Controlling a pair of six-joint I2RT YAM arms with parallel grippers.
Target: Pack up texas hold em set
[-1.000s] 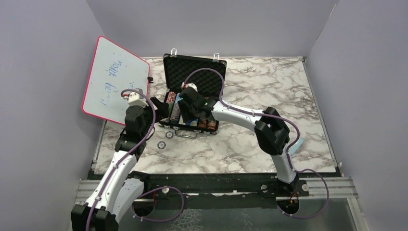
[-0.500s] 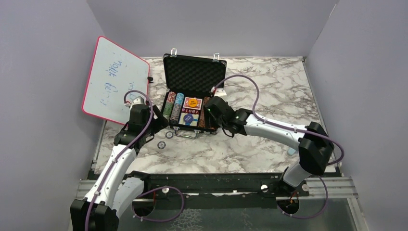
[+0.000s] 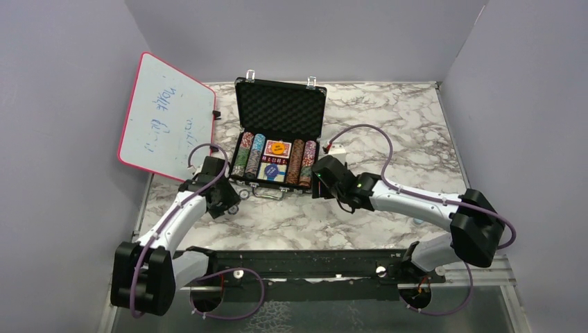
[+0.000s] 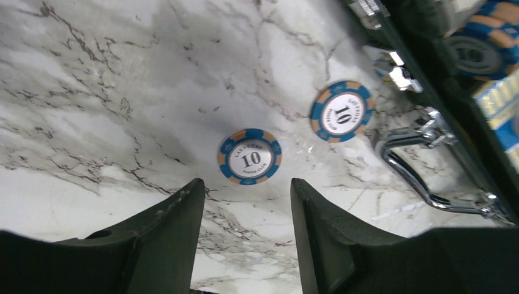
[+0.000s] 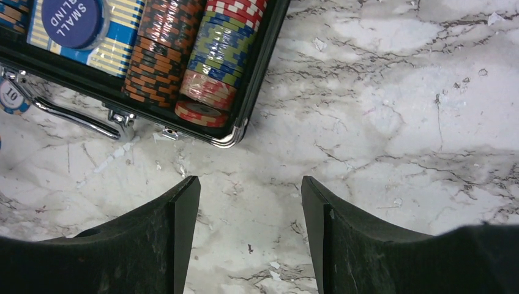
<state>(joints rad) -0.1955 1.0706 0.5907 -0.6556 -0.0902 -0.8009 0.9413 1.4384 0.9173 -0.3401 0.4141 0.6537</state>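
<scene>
The black briefcase (image 3: 280, 105) stands open with its foam lid upright. Its base holds rows of striped poker chips (image 3: 301, 161), card decks, an orange button (image 3: 279, 147) and a blue button (image 5: 73, 18). Two loose blue-and-orange "10" chips lie on the marble in front of the case, the nearer one (image 4: 250, 159) just beyond my left fingertips and the other (image 4: 341, 111) by the case's silver handle (image 4: 416, 177). My left gripper (image 4: 246, 187) is open and empty, low over the table (image 3: 232, 201). My right gripper (image 5: 248, 184) is open and empty, off the case's front right corner (image 3: 316, 183).
The pink-framed whiteboard (image 3: 166, 114) leans against the left wall beside the case. Grey walls close in the marble table (image 3: 388, 125) on three sides. A small light-blue object (image 3: 418, 219) lies near the right arm at the front right.
My right gripper has drawn back out of the case and come to hang over the table at its front right corner. My left gripper has swung down over the loose chips.
</scene>
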